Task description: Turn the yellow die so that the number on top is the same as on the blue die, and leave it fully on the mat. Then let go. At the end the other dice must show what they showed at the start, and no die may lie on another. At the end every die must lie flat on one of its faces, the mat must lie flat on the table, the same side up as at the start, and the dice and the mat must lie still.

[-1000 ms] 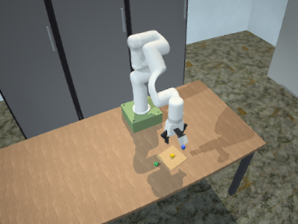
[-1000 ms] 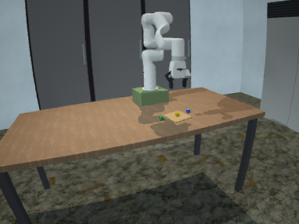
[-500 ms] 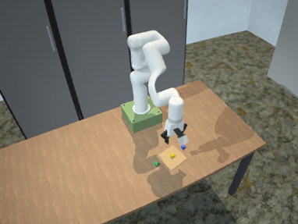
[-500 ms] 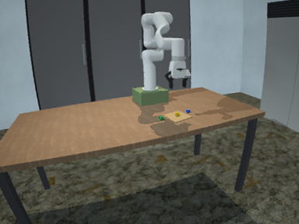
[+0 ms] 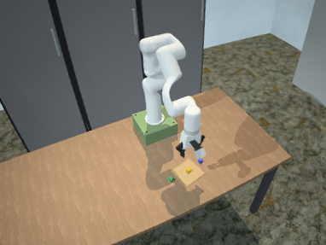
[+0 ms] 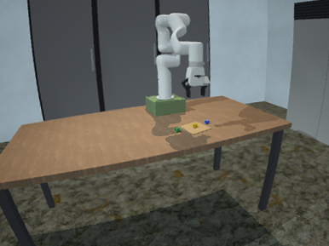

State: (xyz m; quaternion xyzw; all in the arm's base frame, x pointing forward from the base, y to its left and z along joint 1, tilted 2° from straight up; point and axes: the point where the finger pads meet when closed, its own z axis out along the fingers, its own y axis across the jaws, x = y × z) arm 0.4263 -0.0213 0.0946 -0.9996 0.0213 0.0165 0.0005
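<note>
Open claw poised above yellow die on mat

Top view: the gripper is spread wide and empty; the small yellow die is seen on the mat, below and slightly forward.
Exterior view: the gripper is held high over the yellow die; pips cannot be read.

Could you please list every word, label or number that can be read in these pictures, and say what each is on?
No text reads anywhere.
Yellow die, on the mat: pips too small to read.
Blue die: pips too small to read.
Green die: pale specks, no count possible.
Cabinets, arm base, arm: no labels show.
</note>
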